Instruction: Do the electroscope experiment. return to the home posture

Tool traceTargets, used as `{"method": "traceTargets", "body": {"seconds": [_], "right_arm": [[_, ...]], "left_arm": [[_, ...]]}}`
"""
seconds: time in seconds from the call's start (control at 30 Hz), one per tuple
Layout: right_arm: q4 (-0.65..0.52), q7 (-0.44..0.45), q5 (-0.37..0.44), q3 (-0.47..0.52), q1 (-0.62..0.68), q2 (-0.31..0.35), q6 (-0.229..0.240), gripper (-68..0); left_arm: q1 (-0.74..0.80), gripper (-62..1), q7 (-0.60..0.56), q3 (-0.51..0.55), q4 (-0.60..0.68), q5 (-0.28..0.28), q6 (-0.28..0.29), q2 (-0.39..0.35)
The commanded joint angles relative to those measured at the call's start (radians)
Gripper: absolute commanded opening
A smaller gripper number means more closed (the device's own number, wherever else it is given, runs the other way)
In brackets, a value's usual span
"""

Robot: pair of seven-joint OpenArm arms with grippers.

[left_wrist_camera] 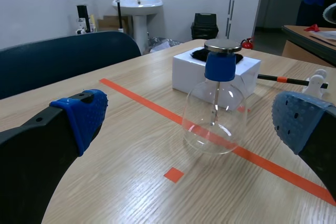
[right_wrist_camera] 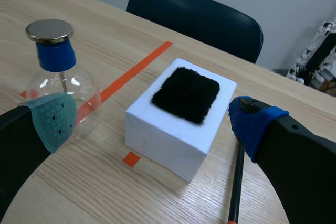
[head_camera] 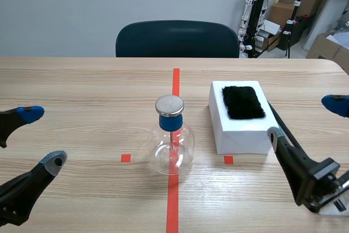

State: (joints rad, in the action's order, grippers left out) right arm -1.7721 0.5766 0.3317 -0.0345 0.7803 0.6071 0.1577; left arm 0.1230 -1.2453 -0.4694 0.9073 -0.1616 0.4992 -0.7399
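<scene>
1. Left gripper (head_camera: 41,137) sits low at the near left edge of the table (head_camera: 82,80). Its fingers are spread wide with nothing between them. The arm lies flat and close to that edge, which I read as the home posture.
2. Right gripper (head_camera: 305,118) mirrors it at the near right edge, also spread and empty, its arm coming in low from the side.
3. Between them, on the red tape line (head_camera: 175,83) near the table's middle, stands the electroscope (head_camera: 173,143). It is an upright clear flask with a blue stopper and a metal disc on top. Neither gripper touches it, and from that central spot either arm could probably reach it.
4. Just beside it, toward the right edge, is a white box (head_camera: 240,129) with a black fur pad (head_camera: 243,102) lying on top, likely raised there for easy rubbing.
5. A black rod (right_wrist_camera: 237,177) lies flat on the table along the box's right side, held by nothing.
6. Beyond the far edge stands a dark chair (head_camera: 177,39), unoccupied.
</scene>
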Motion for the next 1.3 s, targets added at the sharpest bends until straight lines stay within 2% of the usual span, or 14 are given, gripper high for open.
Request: {"method": "traceTargets", "body": {"seconds": [0.0, 0.37, 0.47, 0.53, 0.6, 0.73, 0.8, 0.87, 1.07, 1.27], "right_arm": [[-0.005, 0.035, -0.001, 0.019, 0.022, 0.015, 0.000, -8.4], [-0.005, 0.190, -0.018, 0.081, 0.163, 0.010, 0.000, -8.4], [-0.005, 0.235, -0.019, 0.092, 0.204, -0.008, 0.000, -8.4], [-0.005, 0.279, -0.045, 0.102, 0.231, -0.024, 0.000, -8.4], [-0.005, 0.314, -0.078, 0.110, 0.255, -0.043, 0.000, -8.4], [-0.008, 0.365, -0.130, 0.133, 0.291, -0.088, 0.000, -8.4], [-0.018, 0.364, -0.135, 0.142, 0.298, -0.101, 0.000, -8.4], [-0.040, 0.357, -0.138, 0.148, 0.307, -0.101, 0.000, -8.4], [-0.159, 0.222, -0.137, 0.165, 0.346, -0.100, -0.004, -8.4], [-0.198, 0.203, -0.119, 0.166, 0.362, -0.100, -0.004, -8.4]], "left_arm": [[0.015, 1.4, -0.011, 0.002, 0.000, -0.006, 0.002, 0.007], [0.034, 1.4, -0.008, 0.006, 0.000, -0.006, -0.015, 0.011], [0.031, 1.4, 0.057, 0.006, 0.000, -0.006, -0.019, 0.025], [0.029, 1.4, 0.112, 0.006, 0.000, -0.006, -0.044, 0.042], [0.030, 1.4, 0.120, 0.006, 0.000, -0.006, -0.061, 0.053], [0.045, 1.4, 0.045, 0.008, 0.000, -0.007, -0.068, 0.055], [0.069, 1.4, -0.001, 0.024, 0.003, -0.007, -0.071, 0.055], [0.104, 1.4, 0.013, 0.057, 0.024, -0.006, -0.077, 0.055], [0.242, 1.4, 0.137, 0.197, 0.164, -0.006, -0.190, 0.055], [0.388, 1.4, 0.255, 0.346, 0.336, -0.006, -0.199, 0.055]]}}
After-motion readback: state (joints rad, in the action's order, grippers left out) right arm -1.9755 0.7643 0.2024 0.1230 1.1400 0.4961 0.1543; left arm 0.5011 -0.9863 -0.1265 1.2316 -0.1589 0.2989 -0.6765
